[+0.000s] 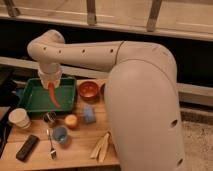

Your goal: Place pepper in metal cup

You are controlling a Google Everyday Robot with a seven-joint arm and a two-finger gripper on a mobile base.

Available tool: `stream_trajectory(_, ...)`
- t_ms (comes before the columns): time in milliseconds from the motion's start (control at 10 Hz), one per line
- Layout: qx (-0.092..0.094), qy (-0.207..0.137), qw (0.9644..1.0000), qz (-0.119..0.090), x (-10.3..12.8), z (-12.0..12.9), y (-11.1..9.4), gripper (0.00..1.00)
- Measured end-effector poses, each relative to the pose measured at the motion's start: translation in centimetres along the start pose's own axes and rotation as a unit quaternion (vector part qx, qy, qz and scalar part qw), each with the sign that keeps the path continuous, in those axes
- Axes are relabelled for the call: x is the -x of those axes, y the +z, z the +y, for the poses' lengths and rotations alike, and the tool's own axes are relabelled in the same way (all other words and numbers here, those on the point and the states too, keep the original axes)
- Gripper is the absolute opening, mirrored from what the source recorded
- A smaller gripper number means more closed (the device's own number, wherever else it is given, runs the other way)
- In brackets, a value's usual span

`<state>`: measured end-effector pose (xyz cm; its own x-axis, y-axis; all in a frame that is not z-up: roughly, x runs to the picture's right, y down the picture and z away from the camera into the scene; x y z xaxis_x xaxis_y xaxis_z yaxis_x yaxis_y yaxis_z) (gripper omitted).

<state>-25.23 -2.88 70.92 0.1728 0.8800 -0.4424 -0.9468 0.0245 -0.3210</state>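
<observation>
My gripper hangs below the white arm, over the green tray. It is shut on the top end of the orange-red pepper, which dangles point down above the tray floor. The fingers are mostly hidden by the wrist. The small metal cup stands on the wooden table just in front of the tray's front edge, below and slightly towards the camera from the pepper. It is empty as far as I can see.
A white paper cup stands left of the metal cup, and a blue cup and a fork in front of it. An orange fruit, blue block, orange bowl, banana peel and black remote also lie on the table.
</observation>
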Motion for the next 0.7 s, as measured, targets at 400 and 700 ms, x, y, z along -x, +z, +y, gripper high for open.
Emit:
stream_trajectory(400,0.004,-0.003,1.0,-0.003,0.3,0.3,0.6,0.0)
stream_trajectory(700,0.019,0.005,0.9998,-0.007,1.0,0.5,1.4,0.0)
